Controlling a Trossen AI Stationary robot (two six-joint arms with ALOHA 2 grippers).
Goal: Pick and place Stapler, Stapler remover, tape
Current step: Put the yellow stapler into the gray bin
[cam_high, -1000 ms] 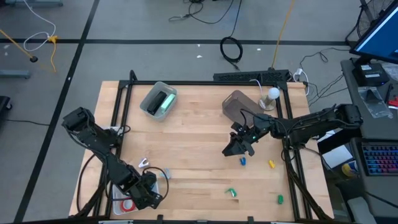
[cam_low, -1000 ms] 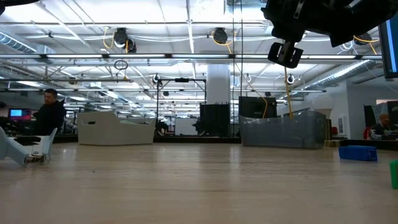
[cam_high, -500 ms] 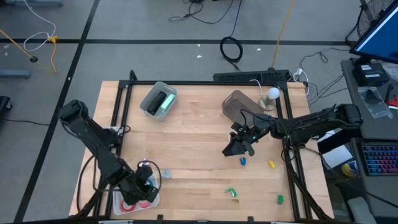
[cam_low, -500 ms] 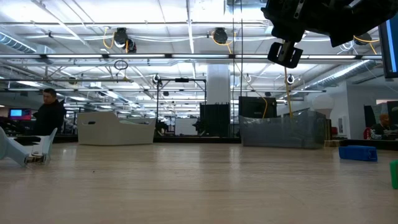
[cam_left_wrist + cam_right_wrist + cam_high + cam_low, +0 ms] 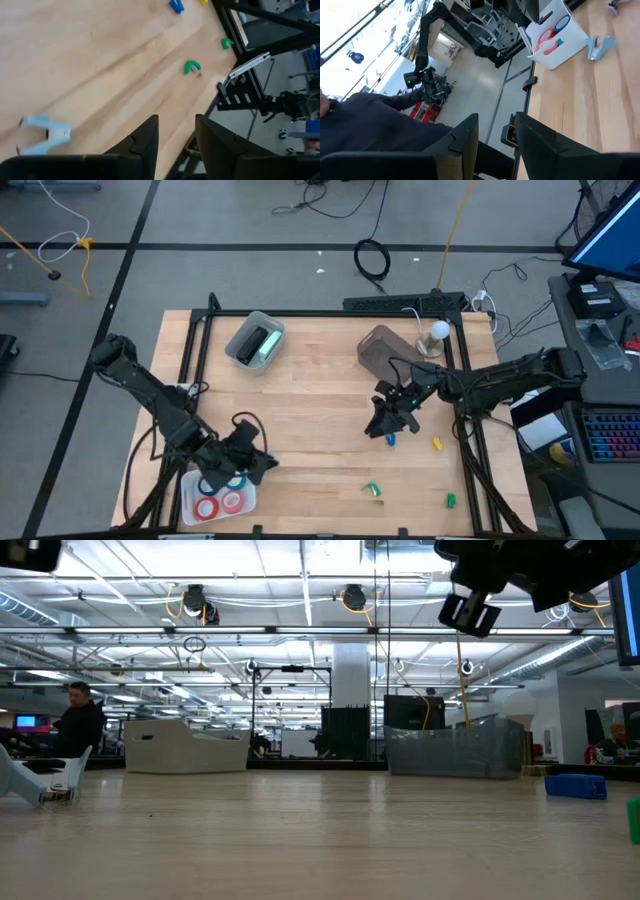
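Observation:
A white tray [image 5: 190, 492] sits at the table's near-left corner and holds the tape: red rolls [image 5: 220, 505] and blue rolls [image 5: 222, 481]. My left gripper [image 5: 250, 461] hovers open and empty just right of the tray. A pale blue stapler remover [image 5: 43, 133] lies on the wood in front of it. My right gripper [image 5: 386, 423] hangs open and empty above a blue stapler remover [image 5: 391, 439]. Green removers [image 5: 372, 490] [image 5: 450, 501] and a yellow one [image 5: 437, 444] lie near the right side. A green stapler [image 5: 262, 343] rests in a clear bin [image 5: 240, 340] at the far left.
A grey bin [image 5: 380, 348] and a white bulb-shaped thing [image 5: 438, 332] stand at the far right. Black frame rails [image 5: 470, 460] run along the table's edges. Bare wood lies across the table's middle. In the low view a person [image 5: 80, 725] shows in the room behind.
My left gripper has risen from the tray at the near-left corner and swung toward the table's right, so the red rolls in the tray now show. My right gripper has shifted slightly toward the right and up.

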